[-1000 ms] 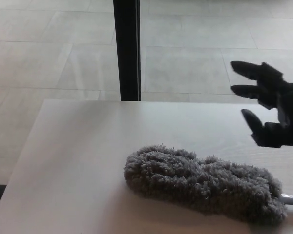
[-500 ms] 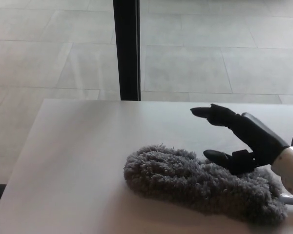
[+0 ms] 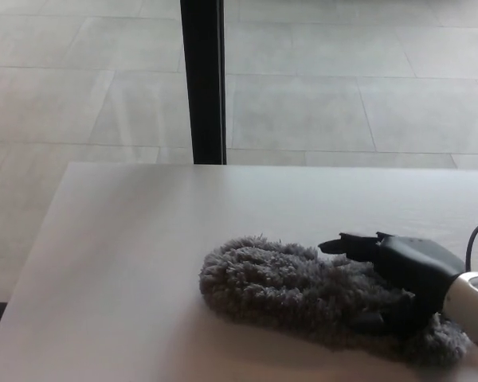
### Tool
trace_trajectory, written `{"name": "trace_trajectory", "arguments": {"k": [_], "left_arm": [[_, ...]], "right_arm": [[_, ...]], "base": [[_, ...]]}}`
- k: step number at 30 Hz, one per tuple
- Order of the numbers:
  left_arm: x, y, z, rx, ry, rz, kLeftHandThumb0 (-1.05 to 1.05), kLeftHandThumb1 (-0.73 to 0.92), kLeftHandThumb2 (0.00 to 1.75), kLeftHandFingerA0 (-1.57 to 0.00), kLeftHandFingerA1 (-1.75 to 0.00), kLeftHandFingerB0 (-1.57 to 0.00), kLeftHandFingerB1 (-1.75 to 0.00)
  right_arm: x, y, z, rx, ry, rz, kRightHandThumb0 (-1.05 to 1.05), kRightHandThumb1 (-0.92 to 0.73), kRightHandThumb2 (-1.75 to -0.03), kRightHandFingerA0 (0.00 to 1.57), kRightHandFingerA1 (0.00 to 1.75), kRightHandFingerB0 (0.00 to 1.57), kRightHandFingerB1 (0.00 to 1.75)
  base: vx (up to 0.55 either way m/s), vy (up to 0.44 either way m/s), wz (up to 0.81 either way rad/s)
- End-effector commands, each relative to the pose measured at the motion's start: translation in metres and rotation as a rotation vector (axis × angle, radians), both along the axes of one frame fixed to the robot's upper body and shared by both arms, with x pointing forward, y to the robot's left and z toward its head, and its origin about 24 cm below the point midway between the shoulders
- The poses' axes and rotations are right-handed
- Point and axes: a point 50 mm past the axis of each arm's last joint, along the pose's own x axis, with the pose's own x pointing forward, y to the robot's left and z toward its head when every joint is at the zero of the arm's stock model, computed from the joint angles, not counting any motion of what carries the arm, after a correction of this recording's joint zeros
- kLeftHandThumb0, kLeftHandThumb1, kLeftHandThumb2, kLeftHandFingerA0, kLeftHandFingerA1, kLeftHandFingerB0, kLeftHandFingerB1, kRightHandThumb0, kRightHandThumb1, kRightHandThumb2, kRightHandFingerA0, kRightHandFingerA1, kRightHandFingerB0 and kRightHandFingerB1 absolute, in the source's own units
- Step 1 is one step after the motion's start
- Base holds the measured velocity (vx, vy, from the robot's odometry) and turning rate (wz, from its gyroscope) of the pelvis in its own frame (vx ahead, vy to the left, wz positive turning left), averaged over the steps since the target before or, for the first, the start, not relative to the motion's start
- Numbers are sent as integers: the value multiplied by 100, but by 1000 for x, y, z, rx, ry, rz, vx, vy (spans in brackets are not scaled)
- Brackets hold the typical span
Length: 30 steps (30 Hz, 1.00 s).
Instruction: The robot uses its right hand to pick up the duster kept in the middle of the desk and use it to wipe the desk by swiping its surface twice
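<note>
I have the right hand (image 3: 394,278) low over the handle end of the duster (image 3: 303,290), fingers still open around the grey pile, thumb apparently beneath; the grip is not yet closed. The duster lies flat on the counter (image 3: 135,239), right of centre near the front edge. To do this step well: secure the handle, not loose fluff, before lifting. The counter is pale and matt; beyond it, tiled floor (image 3: 319,103) and a dark post (image 3: 202,79)
</note>
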Motion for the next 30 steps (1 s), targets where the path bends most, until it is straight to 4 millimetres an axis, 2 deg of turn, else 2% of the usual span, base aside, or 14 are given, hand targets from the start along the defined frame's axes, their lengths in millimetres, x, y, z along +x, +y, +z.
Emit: {"name": "trace_trajectory", "arguments": {"k": [1,3,5,7,8,10,12,13,14,15,18,19,23,30], "left_arm": [[0,11,10,5,-50,17,-95,92,74,-33,-57,-21,-38],[0,10,9,1,-52,13,-95,92,74,-33,-57,-21,-38],[0,10,9,4,-53,14,-92,92,74,-33,-57,-23,-39],[1,11,10,11,-54,10,-91,92,75,-33,-57,-23,-39],[2,11,10,12,-53,10,-91,92,75,-33,-57,-23,-39],[2,11,10,16,-46,15,-90,92,74,-34,-54,-25,-38],[3,10,9,12,-48,17,-90,92,74,-34,-54,-25,-38],[2,9,9,5,-52,21,-89,92,75,-34,-56,-25,-39],[2,9,8,-12,-66,25,-89,92,77,-32,-59,-21,-39],[2,8,8,-18,-73,23,-89,92,76,-33,-60,-21,-40],[1,8,8,-7,-62,19,-88,92,75,-33,-57,-24,-39],[0,9,8,-14,-68,31,-87,92,76,-32,-55,-23,-38],[1,8,7,-21,-74,34,-86,92,77,-34,-57,-24,-39],[5,5,7,-39,-96,31,-84,92,77,-32,-57,-25,-39]], "right_arm": [[-17,12,-22,-149,-142,108,-56,-71,-62,39,67,23,33],[-18,13,-24,-137,-170,107,-56,-71,-62,39,67,23,33],[-18,10,-24,-71,-198,91,-43,-70,-60,66,79,31,35],[-18,6,-23,-46,-201,79,-36,-74,-62,78,98,35,37],[-18,4,-22,-45,-206,75,-36,-74,-62,78,98,35,37],[-19,0,-22,-23,-262,80,-30,-77,-62,81,131,45,41],[-19,-1,-22,-19,-278,83,-30,-77,-62,81,131,45,41],[-24,-4,-22,16,-363,104,-22,-75,-69,83,156,53,54],[-29,-6,-21,41,-442,138,-18,-70,-77,85,160,71,73],[-32,-8,-20,54,-514,166,-13,-56,-107,83,167,83,105],[-37,-10,-21,88,-597,201,-10,-52,-115,82,170,82,126],[-39,-10,-21,106,-606,200,-17,-49,-126,90,173,78,147],[-44,-8,-22,132,-619,196,-22,-57,-112,103,171,75,131],[-45,-3,-24,195,-661,126,-22,-60,-108,100,169,73,122]], "base": [[0,0,0],[0,0,0],[0,0,0],[0,0,0],[0,0,0],[0,0,0],[0,0,0],[0,0,0],[0,0,0],[0,0,0],[0,0,0],[0,0,0],[0,0,0],[0,0,0]]}}
